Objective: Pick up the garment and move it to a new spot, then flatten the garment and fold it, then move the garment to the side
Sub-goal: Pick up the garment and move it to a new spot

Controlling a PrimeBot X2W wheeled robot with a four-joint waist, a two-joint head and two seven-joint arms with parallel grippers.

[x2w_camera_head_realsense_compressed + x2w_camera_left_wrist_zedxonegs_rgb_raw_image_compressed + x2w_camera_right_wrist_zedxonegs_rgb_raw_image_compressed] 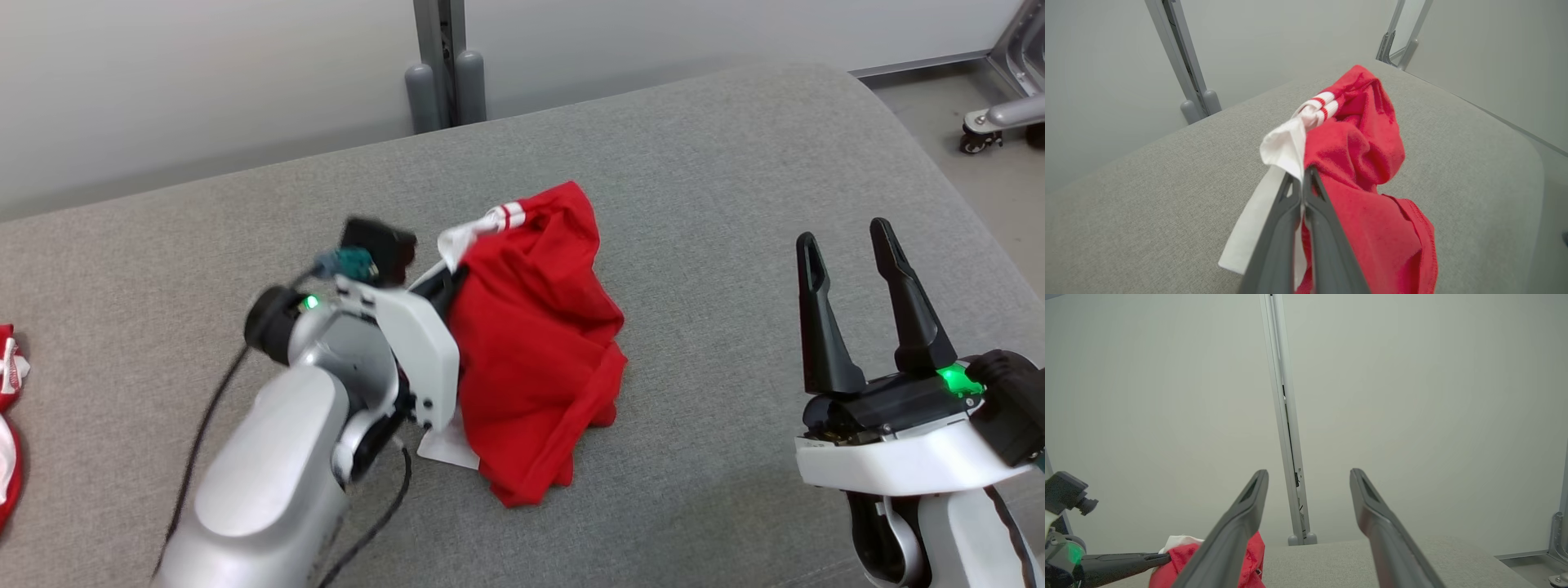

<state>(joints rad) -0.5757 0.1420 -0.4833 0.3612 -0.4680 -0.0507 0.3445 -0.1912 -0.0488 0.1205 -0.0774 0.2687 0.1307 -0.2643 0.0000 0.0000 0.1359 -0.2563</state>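
Note:
A crumpled red garment (535, 343) with white trim and a red-striped white cuff lies in the middle of the grey cushioned surface (718, 163). My left gripper (1303, 173) is shut on the garment (1367, 163) where white cloth meets red, at its left edge; in the head view the white wrist (408, 343) covers the fingers. My right gripper (849, 245) stands open to the right, well apart from the garment, nothing between its fingers. The right wrist view shows that gripper (1308, 473) open, the garment (1251, 555) low at the left, and the left gripper's fingers (1126, 559) against it.
Another red and white cloth (8, 408) lies at the far left edge of the surface. A grey post (441, 65) stands against the pale wall behind. A metal frame with a caster (992, 122) sits on the floor at the back right.

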